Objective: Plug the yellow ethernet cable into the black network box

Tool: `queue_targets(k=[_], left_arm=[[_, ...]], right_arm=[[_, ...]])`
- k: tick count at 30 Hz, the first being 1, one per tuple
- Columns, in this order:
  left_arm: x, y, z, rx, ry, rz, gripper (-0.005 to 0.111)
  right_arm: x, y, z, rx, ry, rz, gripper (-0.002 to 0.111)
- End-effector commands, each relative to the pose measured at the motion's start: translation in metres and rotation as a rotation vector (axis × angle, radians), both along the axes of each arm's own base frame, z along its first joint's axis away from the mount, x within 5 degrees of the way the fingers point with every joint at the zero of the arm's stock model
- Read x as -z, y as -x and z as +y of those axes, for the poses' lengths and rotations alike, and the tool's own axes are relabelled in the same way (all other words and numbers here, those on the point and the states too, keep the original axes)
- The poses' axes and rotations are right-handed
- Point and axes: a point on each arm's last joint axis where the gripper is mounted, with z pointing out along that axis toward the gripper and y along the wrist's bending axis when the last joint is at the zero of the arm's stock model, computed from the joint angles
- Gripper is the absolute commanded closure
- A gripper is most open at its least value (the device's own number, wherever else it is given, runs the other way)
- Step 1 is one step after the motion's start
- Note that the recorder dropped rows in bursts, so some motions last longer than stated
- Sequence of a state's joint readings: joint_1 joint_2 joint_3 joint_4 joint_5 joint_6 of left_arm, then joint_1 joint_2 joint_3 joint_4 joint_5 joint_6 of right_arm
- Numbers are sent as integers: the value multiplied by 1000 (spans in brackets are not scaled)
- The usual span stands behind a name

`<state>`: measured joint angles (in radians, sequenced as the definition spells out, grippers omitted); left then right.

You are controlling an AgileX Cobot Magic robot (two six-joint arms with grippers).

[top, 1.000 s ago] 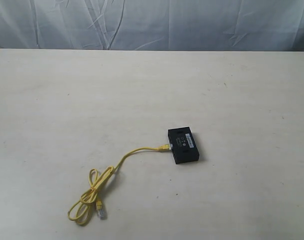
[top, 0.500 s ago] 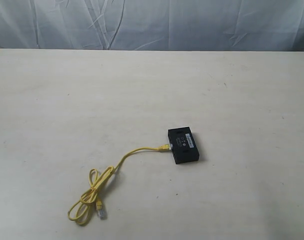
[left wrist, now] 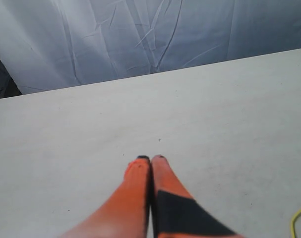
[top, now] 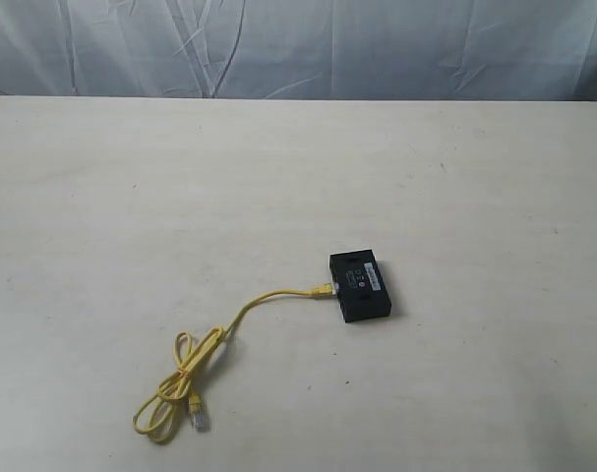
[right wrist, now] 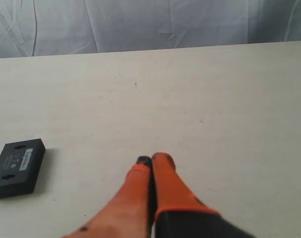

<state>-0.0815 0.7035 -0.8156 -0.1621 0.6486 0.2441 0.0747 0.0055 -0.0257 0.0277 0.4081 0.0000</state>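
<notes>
Over the desk (top: 131,197), the left claw (left wrist: 151,158) hovers with its orange fingers pressed tight together and nothing between them. A sliver of the yellow ethernet cable (top: 249,307) shows well apart from it. Right claw (right wrist: 151,159), same story: pinched closed and empty, and the black network box (top: 360,287) lies flat, well clear of its tips. One cable end meets the box's side, seemingly plugged in, though it's too small to be sure. The other end lies loosely coiled, lower left in the exterior view.

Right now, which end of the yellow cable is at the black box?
The upper-right plug meets the side of the black network box; the other plug lies loose beside the loops of the yellow ethernet cable.
</notes>
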Motion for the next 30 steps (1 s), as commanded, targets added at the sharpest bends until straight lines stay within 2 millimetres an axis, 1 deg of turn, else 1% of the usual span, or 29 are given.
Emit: queue_targets(k=[1, 24, 25, 28, 30], left_arm=[[0, 1, 0, -1, 1, -7, 107], [0, 1, 0, -2, 3, -7, 107], [0, 1, 1, 2, -38, -12, 107], [4, 5, 3, -2, -54, -17, 107], [8, 12, 4, -12, -51, -68, 107]], right_arm=[[6, -1, 0, 5, -18, -10, 109], [4, -1, 0, 6, -19, -25, 109], [4, -1, 0, 6, -19, -25, 109], [4, -1, 0, 6, -19, -25, 109], [4, -1, 0, 6, -19, -25, 109]])
